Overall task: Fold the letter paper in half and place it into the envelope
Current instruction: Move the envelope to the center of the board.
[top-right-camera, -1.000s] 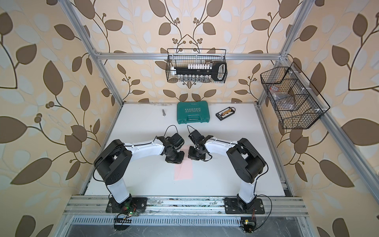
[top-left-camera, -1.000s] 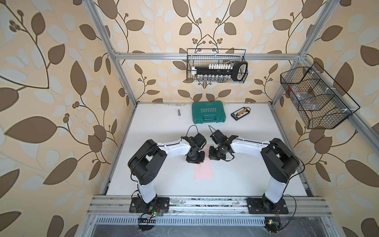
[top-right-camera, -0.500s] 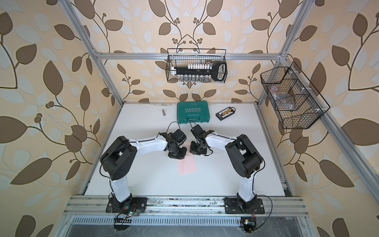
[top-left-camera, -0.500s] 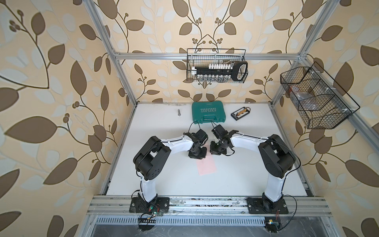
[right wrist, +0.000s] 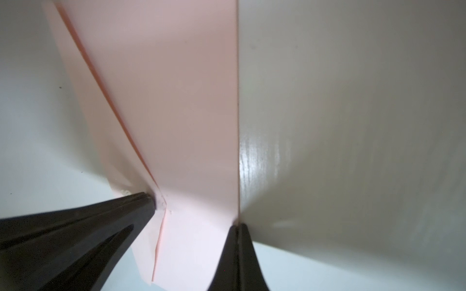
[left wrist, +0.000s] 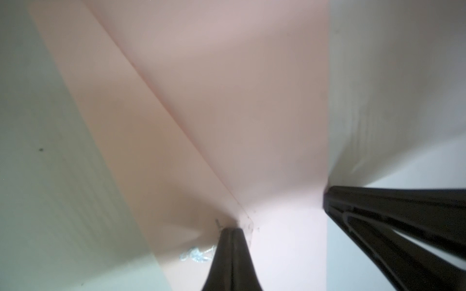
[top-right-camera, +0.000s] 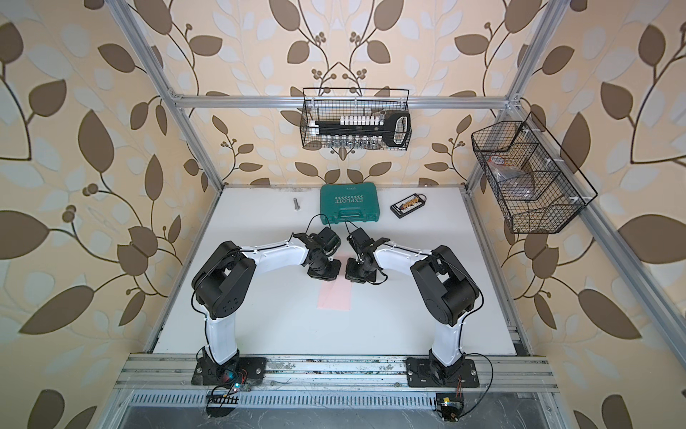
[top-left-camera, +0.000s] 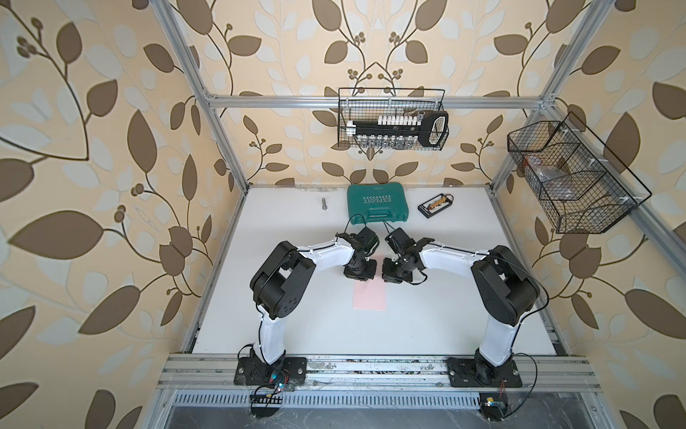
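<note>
Matt pink paper envelope; table white, smooth, semi-glossy, faint grain; green plastic case; black wire basket; bare metal frame.

Only one thing I can actually read here: the green case at the back of the surface has "EXPLOIT" printed in white on its lid. It shows in both top views and sits upside down from the camera's side, with a row of small white arrow-like marks next to the word. Any other print is too small or blurry to make out.
</note>
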Controlling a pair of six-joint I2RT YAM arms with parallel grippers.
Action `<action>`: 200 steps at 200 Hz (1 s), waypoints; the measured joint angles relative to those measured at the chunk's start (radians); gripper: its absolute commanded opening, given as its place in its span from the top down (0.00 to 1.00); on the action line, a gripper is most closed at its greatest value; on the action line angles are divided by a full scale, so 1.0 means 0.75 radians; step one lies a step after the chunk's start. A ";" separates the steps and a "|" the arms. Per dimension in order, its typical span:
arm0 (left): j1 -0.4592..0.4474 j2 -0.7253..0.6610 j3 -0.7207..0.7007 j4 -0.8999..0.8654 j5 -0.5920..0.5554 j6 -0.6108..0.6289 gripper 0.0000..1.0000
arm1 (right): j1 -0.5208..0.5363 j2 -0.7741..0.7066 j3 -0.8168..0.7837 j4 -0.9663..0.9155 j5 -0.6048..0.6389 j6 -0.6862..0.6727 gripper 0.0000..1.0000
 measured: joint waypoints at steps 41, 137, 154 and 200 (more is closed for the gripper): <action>0.000 -0.001 0.002 -0.002 0.001 -0.004 0.85 | -0.003 0.000 0.025 -0.053 0.024 -0.034 1.00; 0.000 -0.116 0.335 -0.249 -0.157 0.034 0.29 | -0.021 -0.240 0.321 -0.266 0.143 -0.293 0.48; 0.004 -0.184 0.409 -0.288 -0.214 0.038 0.25 | -0.040 -0.300 0.365 -0.294 0.154 -0.344 0.43; 0.068 -0.584 0.303 -0.282 -0.422 0.036 0.10 | -0.145 -0.500 0.378 -0.339 0.157 -0.462 0.39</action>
